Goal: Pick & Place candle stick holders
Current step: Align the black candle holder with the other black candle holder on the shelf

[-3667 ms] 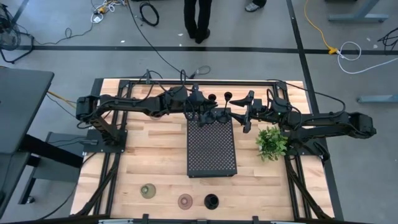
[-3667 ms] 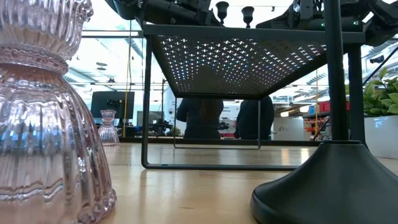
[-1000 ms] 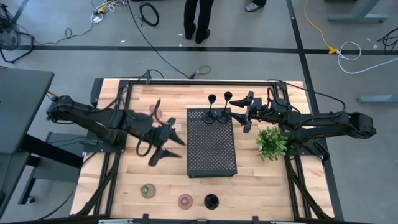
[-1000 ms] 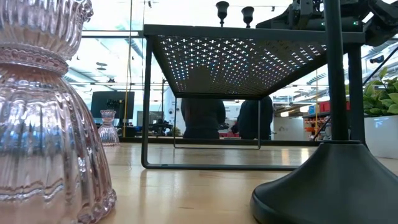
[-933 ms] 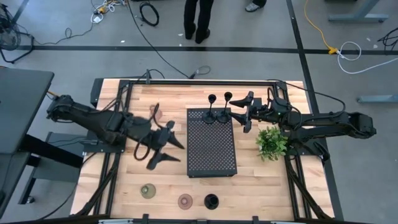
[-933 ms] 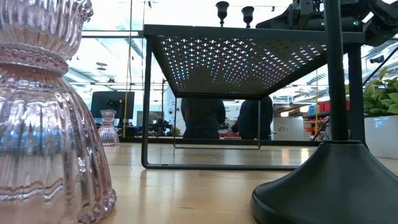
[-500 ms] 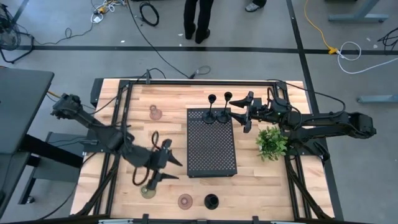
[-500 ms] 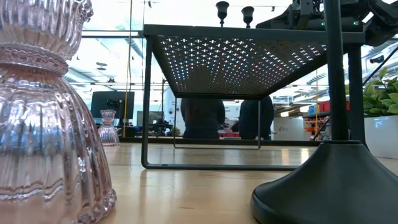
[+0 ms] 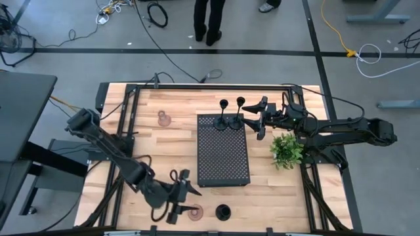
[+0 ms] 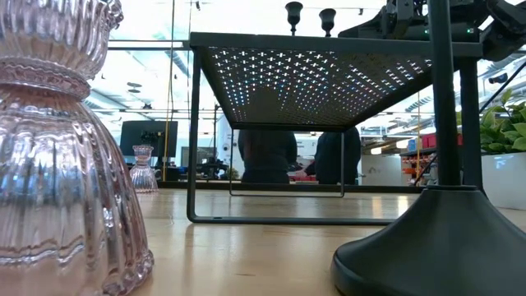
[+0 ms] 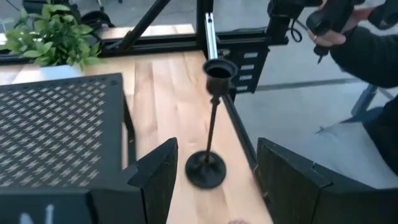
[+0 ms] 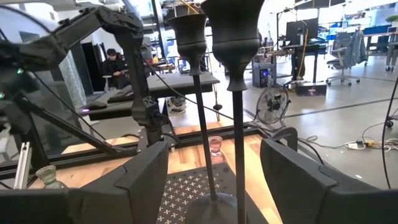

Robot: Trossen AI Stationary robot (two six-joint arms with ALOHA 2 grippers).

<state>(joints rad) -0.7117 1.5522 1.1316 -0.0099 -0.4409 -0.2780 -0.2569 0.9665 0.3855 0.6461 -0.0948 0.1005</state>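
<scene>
Two slim black candle stick holders [image 9: 231, 113] stand by their round bases on the far end of the black perforated tray [image 9: 223, 160]. My right gripper [image 9: 260, 119] hangs open just to their right; both stems [image 12: 235, 93] show ahead between its fingers. A third black holder [image 9: 223, 211] stands near the table's near edge, a pinkish one [image 9: 195, 211] beside it. My left gripper [image 9: 186, 196] is open high above that spot, pointing right at the black holder [image 11: 210, 130]. Another pinkish holder [image 9: 163, 118] stands far left. The olive one [image 12: 46, 176] is hidden under my left arm from above.
A small green plant [image 9: 285, 149] stands right of the tray, below my right arm. The tray stands on thin legs [image 10: 191, 131]. A person stands beyond the far edge [image 9: 209, 19], and a hand [image 11: 336, 25] shows off the near side.
My left gripper has swung from beside the tray's left side toward the table's near edge and sunk, ending high above the pinkish and black holders there. It has opened. The holders have not moved.
</scene>
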